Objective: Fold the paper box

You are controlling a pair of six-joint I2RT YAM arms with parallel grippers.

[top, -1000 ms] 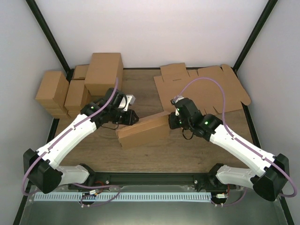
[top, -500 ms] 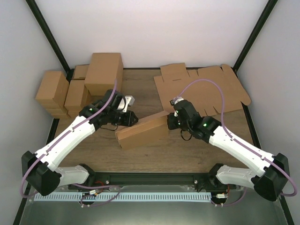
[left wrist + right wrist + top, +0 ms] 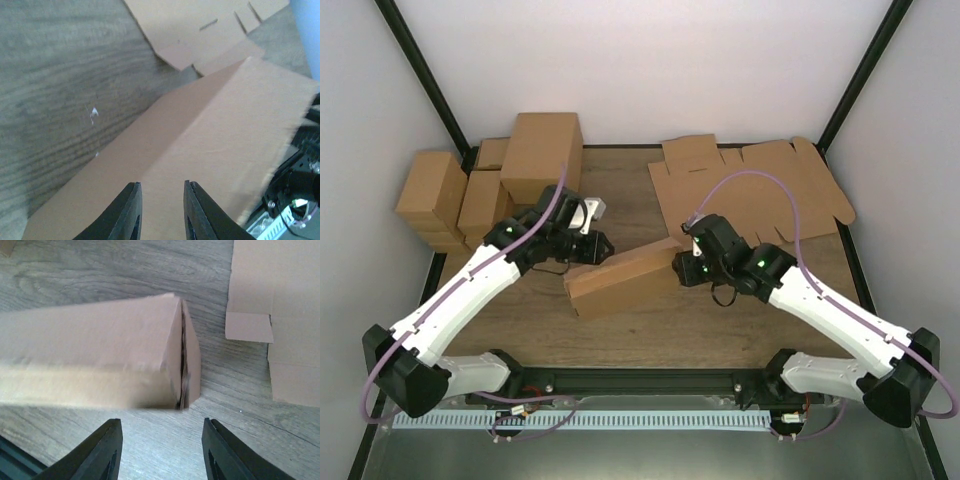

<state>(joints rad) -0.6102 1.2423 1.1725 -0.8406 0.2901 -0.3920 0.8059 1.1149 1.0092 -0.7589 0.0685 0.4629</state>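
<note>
The paper box [image 3: 625,278] lies in the middle of the table as a long closed brown carton, slanting up to the right. My left gripper [image 3: 603,243] hovers at its far left edge. In the left wrist view its fingers [image 3: 161,184] stand a little apart over the box's top face [image 3: 220,130], with nothing between them. My right gripper [image 3: 682,262] sits at the box's right end. In the right wrist view that gripper [image 3: 161,421] is open, and the box's end [image 3: 182,360] lies just beyond the fingertips, apart from them.
Several folded brown cartons [image 3: 480,185] are stacked at the back left. Flat die-cut cardboard sheets [image 3: 750,190] lie at the back right, close behind the right arm. Black frame posts rise at both back corners.
The right gripper has opened and let go of the box's right end. The box has shifted slightly to the left. The left arm has barely moved.
</note>
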